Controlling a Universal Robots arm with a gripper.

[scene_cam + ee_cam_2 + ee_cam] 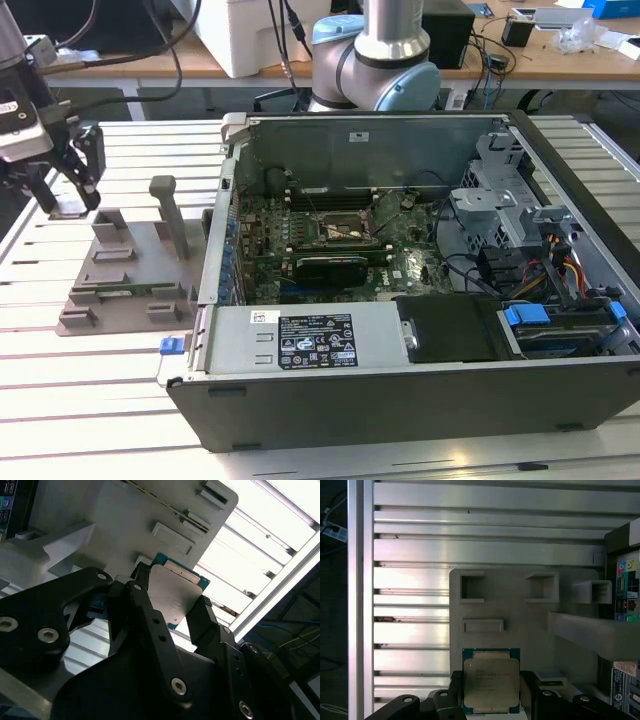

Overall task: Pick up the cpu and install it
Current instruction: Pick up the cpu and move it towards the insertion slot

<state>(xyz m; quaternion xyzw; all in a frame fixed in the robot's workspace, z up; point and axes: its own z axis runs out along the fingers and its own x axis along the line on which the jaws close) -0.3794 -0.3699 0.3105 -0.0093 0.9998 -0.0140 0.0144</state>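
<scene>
The cpu (491, 680) is a flat square chip with a silvery top and a thin blue-green rim. It sits between my gripper's (491, 681) two black fingers, which press on its opposite edges. In the second wrist view the cpu (172, 592) shows tilted in the gripper (172, 591), just off the edge of the grey holder tray (115, 520). In the exterior view my gripper (62, 190) hangs at the far left, over the back left corner of that tray (125, 270). The open motherboard socket (340, 228) lies inside the computer case (400, 390), well to the exterior view's right.
The tray (520, 620) has raised posts and empty pockets, and a green memory stick (120, 292) lies along its front. A black card (330, 265) sits in the case below the socket. Cables and drive bays (540, 270) crowd the case's right side. The slatted metal table (90, 390) surrounds everything.
</scene>
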